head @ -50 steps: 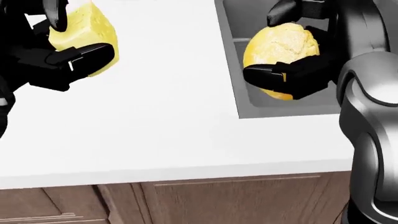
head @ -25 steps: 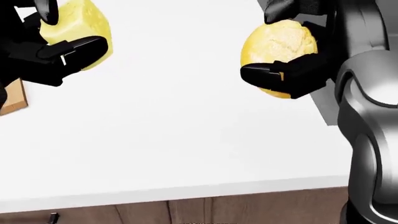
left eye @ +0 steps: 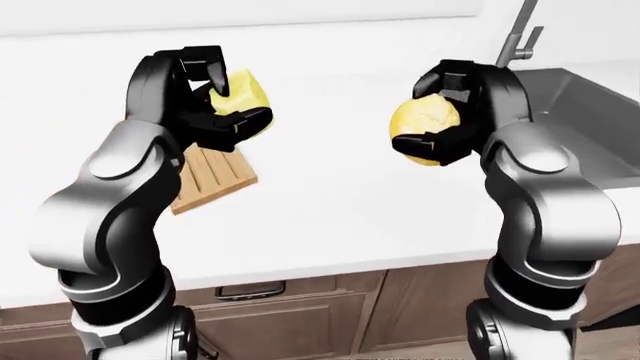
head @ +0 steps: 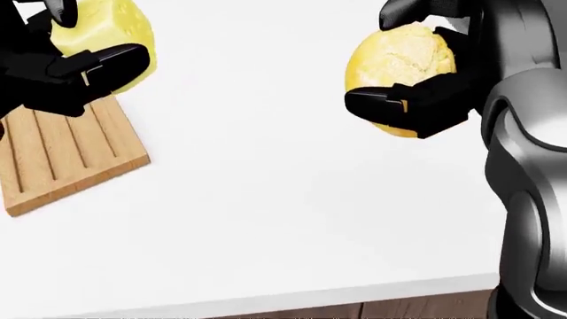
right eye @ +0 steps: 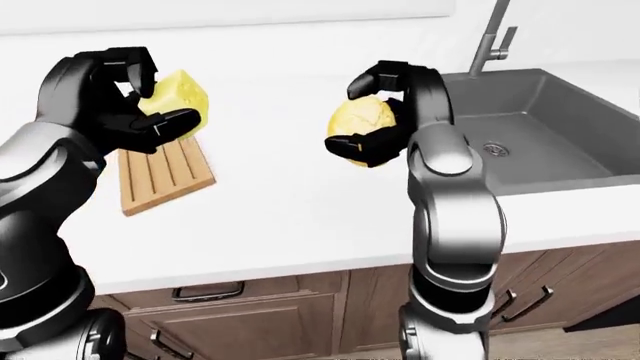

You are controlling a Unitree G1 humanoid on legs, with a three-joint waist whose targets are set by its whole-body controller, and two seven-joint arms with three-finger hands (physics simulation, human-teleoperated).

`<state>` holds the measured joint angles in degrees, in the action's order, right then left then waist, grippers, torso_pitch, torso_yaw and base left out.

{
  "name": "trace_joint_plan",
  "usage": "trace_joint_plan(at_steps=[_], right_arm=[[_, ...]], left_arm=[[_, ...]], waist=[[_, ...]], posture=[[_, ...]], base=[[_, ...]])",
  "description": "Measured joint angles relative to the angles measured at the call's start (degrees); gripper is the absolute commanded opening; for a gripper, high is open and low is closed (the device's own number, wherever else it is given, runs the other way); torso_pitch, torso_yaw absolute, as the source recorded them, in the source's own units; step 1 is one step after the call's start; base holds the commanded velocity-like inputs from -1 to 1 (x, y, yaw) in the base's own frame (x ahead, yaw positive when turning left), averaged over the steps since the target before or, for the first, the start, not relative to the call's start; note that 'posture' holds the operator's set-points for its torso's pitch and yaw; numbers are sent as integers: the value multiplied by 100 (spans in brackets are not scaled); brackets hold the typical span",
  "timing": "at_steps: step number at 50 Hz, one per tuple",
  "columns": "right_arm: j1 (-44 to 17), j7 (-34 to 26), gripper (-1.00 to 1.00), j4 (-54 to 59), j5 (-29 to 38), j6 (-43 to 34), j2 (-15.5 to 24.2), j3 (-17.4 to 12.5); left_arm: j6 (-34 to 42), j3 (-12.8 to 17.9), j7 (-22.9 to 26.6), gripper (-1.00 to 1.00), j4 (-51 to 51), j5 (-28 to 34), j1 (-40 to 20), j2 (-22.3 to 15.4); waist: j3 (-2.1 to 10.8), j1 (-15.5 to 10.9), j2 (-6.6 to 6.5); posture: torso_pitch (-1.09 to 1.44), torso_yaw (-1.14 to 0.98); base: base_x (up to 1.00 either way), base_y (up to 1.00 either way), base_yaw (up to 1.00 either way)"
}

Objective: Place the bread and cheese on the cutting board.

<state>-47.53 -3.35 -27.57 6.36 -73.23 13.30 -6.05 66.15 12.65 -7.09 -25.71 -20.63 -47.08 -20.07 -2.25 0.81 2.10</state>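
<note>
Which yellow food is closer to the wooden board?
The cheese in the left hand, hovering at the cutting board's edge. The round bread is farther right.

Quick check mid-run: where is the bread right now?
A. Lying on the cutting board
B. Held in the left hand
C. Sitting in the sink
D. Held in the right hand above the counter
D: the right hand grips the bread above the white counter, apart from the cutting board.

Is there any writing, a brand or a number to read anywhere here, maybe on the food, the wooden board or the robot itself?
None: no readable text shows on the cheese, bread, cutting board, sink or either robot hand.
</note>
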Motion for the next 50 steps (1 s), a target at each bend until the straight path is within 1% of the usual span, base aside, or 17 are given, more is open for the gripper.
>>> trace_joint_plan(at_steps=[1, 5, 8, 11, 12, 15, 19, 24, 29, 31, 33, 35, 39, 41, 45, 48, 50], right_arm=[[27, 9, -100, 10, 12, -30, 2, -18], [68, 40, -100, 147, 48, -95, -3, -46], [3, 44, -100, 69, 40, -52, 2, -34], [34, 54, -100, 13, 36, 29, -18, -41], [52, 58, -100, 12, 32, 51, -63, -22], [146, 6, -100, 98, -60, 8, -112, 112], [133, 7, -100, 89, -81, 7, -68, 26], [56, 88, -100, -13, -42, 128, -53, -56], [81, 91, -100, 10, -113, 124, -67, 14], [94, 85, -100, 24, -138, 83, -52, 12], [114, 87, -100, 70, -152, 32, -57, 23], [122, 99, -100, 71, -152, 3, -14, -21], [126, 178, -100, 63, -67, -48, 31, -153], [59, 198, -100, 6, -53, -13, 51, -155], [88, 201, -100, -50, -80, 152, 36, -146], [188, 177, -100, 40, -154, 122, -71, 11], [194, 142, -100, 89, -221, 70, -69, 50]], left_arm=[[2, -28, 7, -98, -7, -13, 26, 20], [115, -137, 54, -98, 81, -80, 48, 36], [52, -81, 51, -98, 26, -64, 5, 18], [-26, -70, 47, -98, -3, -42, -4, 14], [-34, -44, 45, -98, 1, -35, 5, -14], [16, 39, -4, -98, 96, 48, 117, -17], [59, -10, -19, -98, 97, 84, 83, 3], [-32, -44, 44, -98, 21, 36, 18, 12], [5, 1, 27, -98, 91, 88, 74, 3], [29, 5, 19, -98, 116, 112, 85, 3], [57, -2, 8, -98, 172, 138, 114, 13], [80, -58, 7, -98, 175, 147, 106, 71], [73, -214, 105, -98, 88, 33, 34, 107], [11, -191, 126, -98, 16, 14, -27, 101], [-111, -134, 120, -98, -38, 48, -38, 90], [-69, -32, 82, -98, 95, 138, 105, 57], [22, -9, 41, -98, 184, 209, 129, 58]], waist=[[-27, 39, -44], [75, 1, 11], [15, -1, -232], [19, 18, -606], [38, -16, -638], [-29, -103, -565], [-22, -49, -317], [-103, -26, -339], [-196, -113, -246], [-204, -155, -163], [-103, -156, 8], [-83, -87, -66], [99, -29, -1], [121, -30, -154], [26, 4, -652], [-45, -116, -494], [-65, -107, -252]], posture=[[0, 0], [0, 0], [0, 0], [0, 0], [0, 0], [0, 0], [0, 0], [0, 0], [0, 0], [0, 0], [0, 0], [0, 0], [0, 0], [0, 0], [0, 0], [0, 0], [0, 0]], base=[[4, 43, 0], [4, 44, 0], [4, 43, 0], [4, 43, 0], [3, 43, 0], [3, 44, 0], [4, 32, 0], [0, 0, 0], [0, 0, 0], [0, 7, 0], [0, 25, 0], [0, 36, 0], [0, 35, 0], [0, 16, 0], [0, 8, 0], [0, 35, 0], [0, 47, 0]])
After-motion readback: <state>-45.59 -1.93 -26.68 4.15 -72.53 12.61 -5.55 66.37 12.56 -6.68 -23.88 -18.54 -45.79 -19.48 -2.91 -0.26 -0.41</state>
